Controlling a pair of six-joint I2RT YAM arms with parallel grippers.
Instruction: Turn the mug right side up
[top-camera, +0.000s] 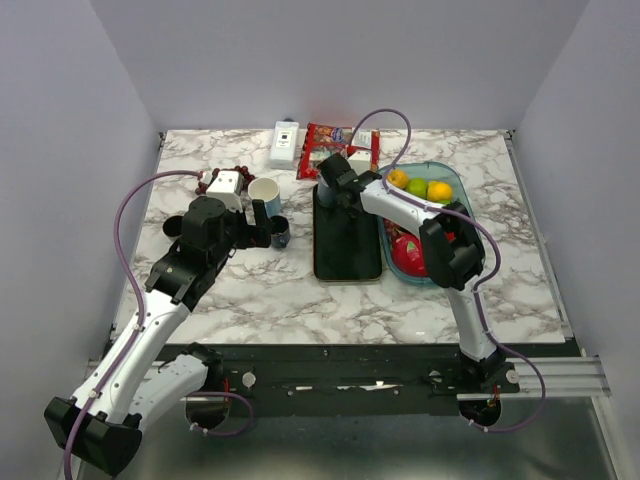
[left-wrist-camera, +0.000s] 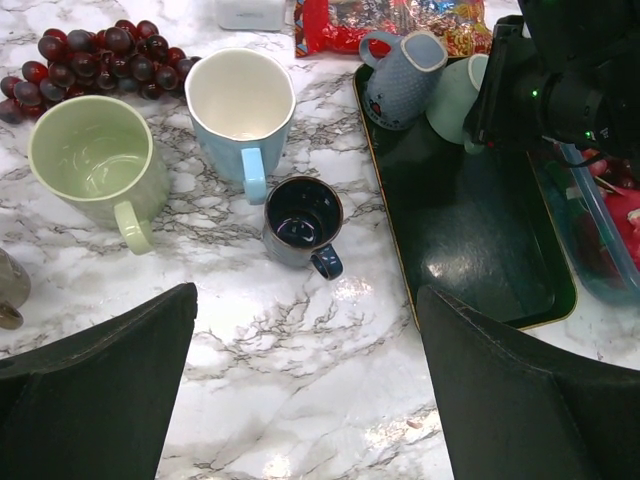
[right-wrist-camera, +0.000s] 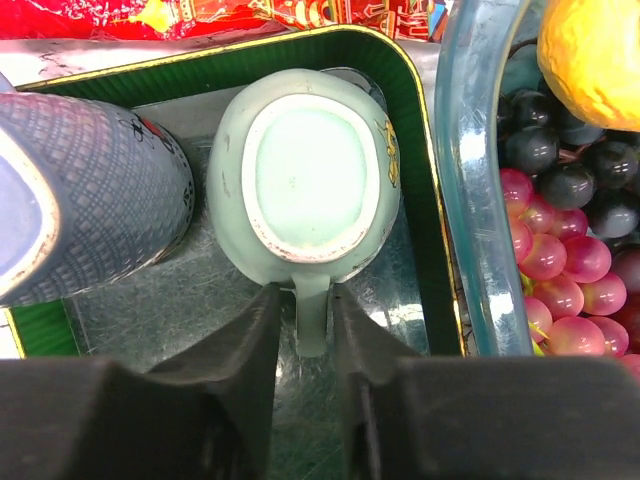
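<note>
A pale green mug (right-wrist-camera: 305, 175) stands upside down, base towards the camera, in the far right corner of the dark tray (right-wrist-camera: 405, 75). My right gripper (right-wrist-camera: 305, 312) is shut on its handle (right-wrist-camera: 312, 325), one finger on each side. In the left wrist view this mug (left-wrist-camera: 452, 98) shows tilted beside my right gripper (left-wrist-camera: 500, 100). A blue patterned mug (right-wrist-camera: 90, 200) lies just left of it. My left gripper (left-wrist-camera: 305, 295) is open and empty above the marble, near a small dark blue cup (left-wrist-camera: 303, 215). From above, the right gripper (top-camera: 332, 180) is at the tray's far end.
A green mug (left-wrist-camera: 95, 160) and a light blue mug (left-wrist-camera: 240, 105) stand upright left of the tray (left-wrist-camera: 480, 240). Dark grapes (left-wrist-camera: 90, 50) and a red snack packet (left-wrist-camera: 400, 20) lie at the back. A teal bowl (top-camera: 452, 180) with fruit sits right of the tray.
</note>
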